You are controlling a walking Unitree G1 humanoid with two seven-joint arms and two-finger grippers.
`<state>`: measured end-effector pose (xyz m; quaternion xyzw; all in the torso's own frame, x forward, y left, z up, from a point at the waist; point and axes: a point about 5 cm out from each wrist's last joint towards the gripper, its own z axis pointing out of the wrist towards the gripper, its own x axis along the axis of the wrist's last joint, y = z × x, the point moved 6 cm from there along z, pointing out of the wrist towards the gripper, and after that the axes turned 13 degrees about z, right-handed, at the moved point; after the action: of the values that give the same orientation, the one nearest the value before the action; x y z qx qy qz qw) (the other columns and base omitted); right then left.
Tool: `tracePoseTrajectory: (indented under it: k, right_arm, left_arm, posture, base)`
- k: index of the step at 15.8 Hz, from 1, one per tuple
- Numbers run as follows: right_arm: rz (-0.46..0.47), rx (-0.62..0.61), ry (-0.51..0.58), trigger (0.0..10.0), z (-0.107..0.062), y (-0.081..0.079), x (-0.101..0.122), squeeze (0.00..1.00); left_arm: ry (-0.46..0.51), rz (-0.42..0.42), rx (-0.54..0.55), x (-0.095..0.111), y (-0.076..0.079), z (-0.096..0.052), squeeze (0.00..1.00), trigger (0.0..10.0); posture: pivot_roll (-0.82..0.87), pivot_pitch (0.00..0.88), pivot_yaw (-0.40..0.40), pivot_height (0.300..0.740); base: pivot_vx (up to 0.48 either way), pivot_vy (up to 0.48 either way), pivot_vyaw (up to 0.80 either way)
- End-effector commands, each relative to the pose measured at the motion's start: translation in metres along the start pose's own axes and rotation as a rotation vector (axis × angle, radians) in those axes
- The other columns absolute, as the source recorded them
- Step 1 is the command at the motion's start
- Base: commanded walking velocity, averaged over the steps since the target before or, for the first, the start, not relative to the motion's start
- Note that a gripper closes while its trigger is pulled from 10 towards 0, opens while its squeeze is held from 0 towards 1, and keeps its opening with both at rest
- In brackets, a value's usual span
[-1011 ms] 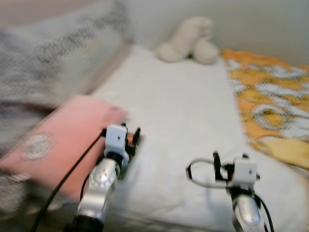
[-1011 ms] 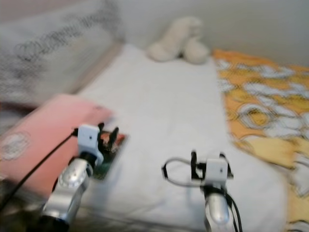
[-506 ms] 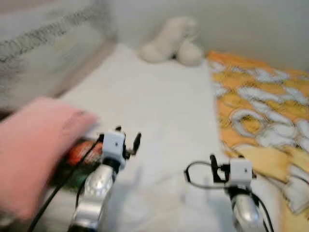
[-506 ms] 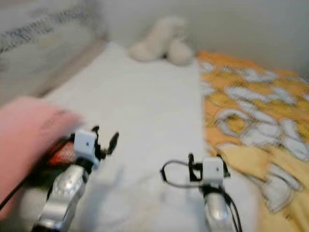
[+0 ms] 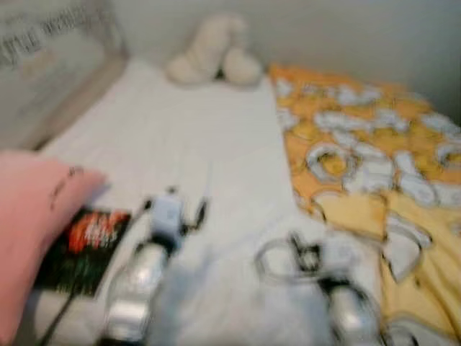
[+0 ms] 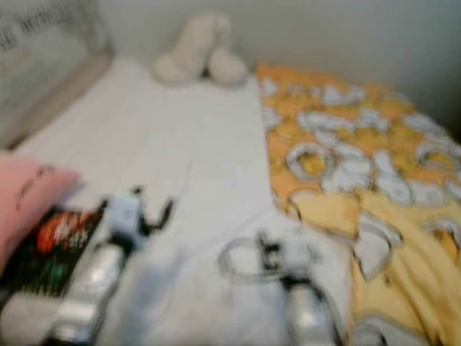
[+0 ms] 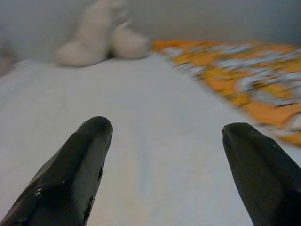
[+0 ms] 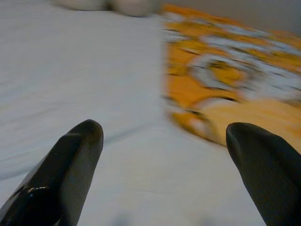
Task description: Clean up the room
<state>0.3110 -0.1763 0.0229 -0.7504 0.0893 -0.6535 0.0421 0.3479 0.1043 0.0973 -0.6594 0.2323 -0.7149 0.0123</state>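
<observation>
A bed with a white sheet (image 5: 194, 151) lies before me, the picture blurred. A cream plush toy (image 5: 212, 50) sits at its far end by the wall, seen too as the plush toy (image 7: 101, 33). An orange and white patterned blanket (image 5: 367, 158) covers the right side. A pink pillow (image 5: 32, 223) lies at the near left, and beside it a dark book with red print (image 5: 83, 249). My left gripper (image 5: 176, 205) hovers over the sheet just right of the book, open and empty. My right gripper (image 5: 306, 252) hangs open near the blanket's edge (image 8: 211, 94).
A grey patterned headboard or cushion (image 5: 50, 65) runs along the left side of the bed. A pale wall (image 5: 346, 36) closes off the far end. The white sheet between the two arms is bare.
The camera has swung to the right: pillow and plush slid left in the picture and more blanket shows. The book now lies uncovered beside the pillow. Both grippers stay open.
</observation>
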Motion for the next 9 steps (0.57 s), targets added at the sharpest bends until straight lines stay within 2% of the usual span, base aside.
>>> tracePoseTrajectory:
  k: [1, 3, 5, 6, 7, 8, 9]
  right_arm:
    - [0.041, -0.053, -0.018, 10.0, 0.003, 0.01, -0.003, 1.0]
    - [0.053, -0.082, -0.012, 10.0, 0.006, 0.017, -0.001, 1.0]
    - [0.063, -0.073, 0.004, 10.0, 0.006, 0.015, 0.002, 1.0]
    - [0.062, -0.066, 0.03, 10.0, 0.005, 0.014, 0.007, 0.4]
    - [0.045, -0.065, 0.071, 10.0, 0.003, 0.017, 0.015, 0.0]
    - [0.033, -0.064, 0.094, 10.0, 0.002, 0.018, 0.02, 0.0]
    - [0.039, -0.072, 0.114, 10.0, 0.001, 0.018, 0.023, 0.0]
  left_arm:
    - [0.018, 0.021, -0.013, 0.004, -0.001, 0.003, 0.0, 10.0]
    - [0.016, 0.027, -0.012, 0.006, 0.0, 0.009, 0.0, 10.0]
    - [-0.045, -0.09, 0.077, -0.004, -0.016, 0.013, 0.0, 10.0]
    - [-0.073, -0.134, 0.107, -0.011, -0.021, 0.011, 0.0, 10.0]
    - [-0.101, -0.131, 0.115, -0.018, -0.021, 0.008, 0.0, 10.0]
    - [-0.102, -0.118, 0.089, -0.02, -0.016, 0.005, 0.0, 10.0]
    - [-0.09, -0.09, 0.058, -0.019, -0.01, 0.004, 0.0, 10.0]
  posture:
    - [0.25, 0.0, -0.059, 0.74]
    - [0.24, 0.0, -0.055, 0.74]
    - [0.23, 0.0, -0.052, 0.74]
    - [0.23, 0.0, -0.049, 0.74]
    - [0.22, 0.0, -0.044, 0.74]
    - [0.21, 0.0, -0.039, 0.74]
    - [0.2, 0.0, -0.042, 0.74]
  base:
    - [0.0, 0.48, -0.74]
    - [0.0, 0.0, -0.73]
    - [0.0, 0.0, -0.72]
    - [0.0, 0.0, -0.71]
    - [0.0, 0.0, -0.71]
    - [0.0, 0.0, -0.71]
    - [0.0, -0.48, 0.0]
